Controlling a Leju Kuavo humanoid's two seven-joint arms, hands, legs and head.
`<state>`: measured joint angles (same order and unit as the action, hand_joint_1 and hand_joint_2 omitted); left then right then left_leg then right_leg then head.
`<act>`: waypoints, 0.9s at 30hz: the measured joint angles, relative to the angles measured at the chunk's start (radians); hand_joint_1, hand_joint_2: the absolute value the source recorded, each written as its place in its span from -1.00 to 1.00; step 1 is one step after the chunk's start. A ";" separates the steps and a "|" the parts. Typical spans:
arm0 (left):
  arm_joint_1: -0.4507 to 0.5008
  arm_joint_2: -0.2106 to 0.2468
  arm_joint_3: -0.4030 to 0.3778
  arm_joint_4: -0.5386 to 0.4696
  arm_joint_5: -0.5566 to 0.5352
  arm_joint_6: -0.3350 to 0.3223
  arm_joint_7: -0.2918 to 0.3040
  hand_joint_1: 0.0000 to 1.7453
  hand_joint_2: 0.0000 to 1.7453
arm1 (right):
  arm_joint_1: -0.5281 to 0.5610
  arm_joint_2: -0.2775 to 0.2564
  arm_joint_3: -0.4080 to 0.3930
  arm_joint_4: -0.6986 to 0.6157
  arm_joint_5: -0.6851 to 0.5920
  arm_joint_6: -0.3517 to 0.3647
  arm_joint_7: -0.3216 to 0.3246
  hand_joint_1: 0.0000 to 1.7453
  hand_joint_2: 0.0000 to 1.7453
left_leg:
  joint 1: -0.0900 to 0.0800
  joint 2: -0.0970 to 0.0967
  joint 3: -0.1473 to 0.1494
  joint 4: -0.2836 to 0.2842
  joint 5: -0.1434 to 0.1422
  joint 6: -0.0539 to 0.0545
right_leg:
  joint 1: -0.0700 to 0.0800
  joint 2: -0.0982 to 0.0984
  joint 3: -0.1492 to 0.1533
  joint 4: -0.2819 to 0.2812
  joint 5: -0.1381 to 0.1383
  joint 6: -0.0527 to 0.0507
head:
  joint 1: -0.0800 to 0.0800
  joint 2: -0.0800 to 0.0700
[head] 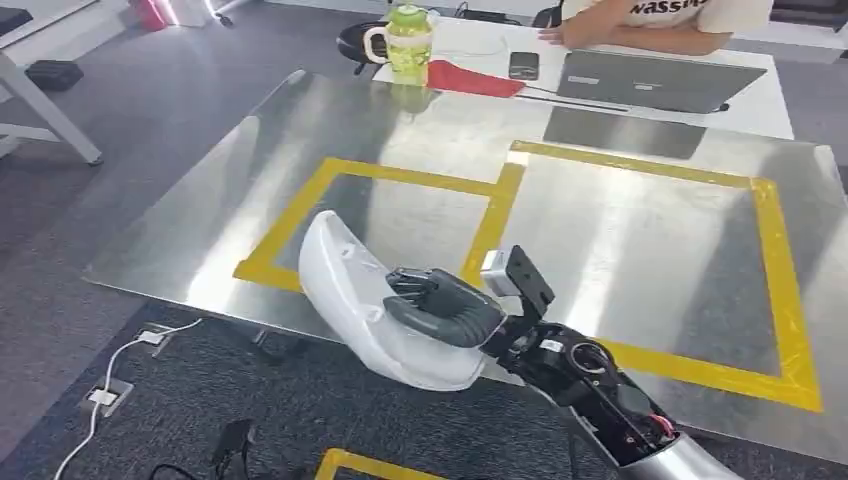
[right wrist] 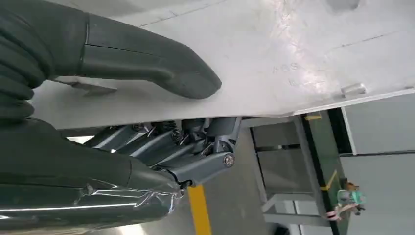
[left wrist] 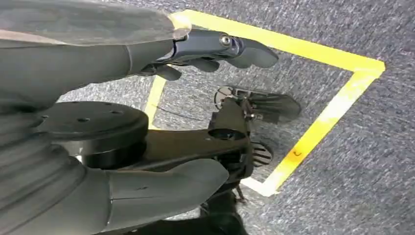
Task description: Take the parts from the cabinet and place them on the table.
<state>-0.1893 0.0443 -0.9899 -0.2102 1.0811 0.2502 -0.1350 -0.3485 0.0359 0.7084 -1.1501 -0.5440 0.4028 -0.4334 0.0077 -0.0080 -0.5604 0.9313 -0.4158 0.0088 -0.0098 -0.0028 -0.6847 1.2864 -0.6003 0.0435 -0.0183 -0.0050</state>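
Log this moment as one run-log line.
right hand: grips white part at near table edge | left hand: hangs over floor, holds nothing | part not yet set down

The robot's right hand (head: 445, 300) has a thick grey thumb and darker ribbed fingers, joined to a black wrist block with a small white box. Behind it the right forearm (head: 640, 425) turns silver, with exposed black joints, round fittings and red wiring. The left hand (left wrist: 215, 54) shows dark metallic fingers with a screw at the knuckle and a clear wrap over its grey cover.
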 joint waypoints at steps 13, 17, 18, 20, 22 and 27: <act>-0.005 -0.005 0.000 0.000 -0.013 -0.001 0.003 -1.00 1.00 | -0.024 0.008 0.009 -0.012 0.018 0.001 0.014 1.00 1.00 | 0.002 -0.004 -0.107 0.238 -0.126 -0.052 | -0.002 0.002 0.150 -0.346 0.165 -0.048 | -0.016 0.000; -0.001 -0.006 0.000 0.000 -0.015 0.000 0.007 -1.00 1.00 | -0.023 0.009 0.016 -0.012 0.018 -0.002 0.021 1.00 1.00 | 0.006 -0.001 -0.125 0.265 -0.093 -0.056 | -0.001 -0.005 0.152 -0.345 0.163 -0.048 | -0.023 0.000; -0.002 -0.005 0.000 0.000 -0.016 0.000 0.007 -1.00 1.00 | -0.023 0.010 0.016 -0.012 0.018 -0.003 0.022 1.00 1.00 | 0.006 0.003 -0.075 0.163 -0.044 -0.052 | -0.001 -0.007 0.154 -0.345 0.162 -0.047 | -0.026 0.000; -0.005 -0.005 0.000 0.000 -0.018 0.000 0.007 -1.00 1.00 | -0.026 0.011 0.016 -0.015 0.019 -0.005 0.023 1.00 1.00 | 0.004 0.022 -0.002 0.013 -0.004 -0.043 | 0.005 -0.009 0.154 -0.344 0.158 -0.040 | -0.033 0.000; -0.007 -0.008 0.000 0.000 -0.024 0.000 0.008 -1.00 1.00 | -0.029 0.011 0.019 -0.017 0.030 -0.013 0.024 1.00 1.00 | -0.001 0.015 -0.006 0.008 -0.003 -0.033 | 0.009 -0.009 0.150 -0.342 0.158 -0.031 | -0.027 0.000; -0.013 -0.010 0.000 0.000 -0.039 0.000 0.020 -1.00 1.00 | -0.042 0.011 0.032 -0.026 0.055 -0.031 0.033 1.00 1.00 | 0.002 0.009 -0.002 0.001 0.002 -0.002 | 0.002 -0.003 0.105 -0.224 0.074 -0.007 | -0.007 0.000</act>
<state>-0.2027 0.0347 -0.9899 -0.2102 1.0422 0.2499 -0.1152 -0.3910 0.0473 0.7405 -1.1761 -0.4894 0.3719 -0.4002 0.0098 0.0006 -0.5624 0.9322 -0.4143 0.0064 -0.0076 -0.0056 -0.5801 1.0623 -0.5263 0.0362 -0.0251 -0.0050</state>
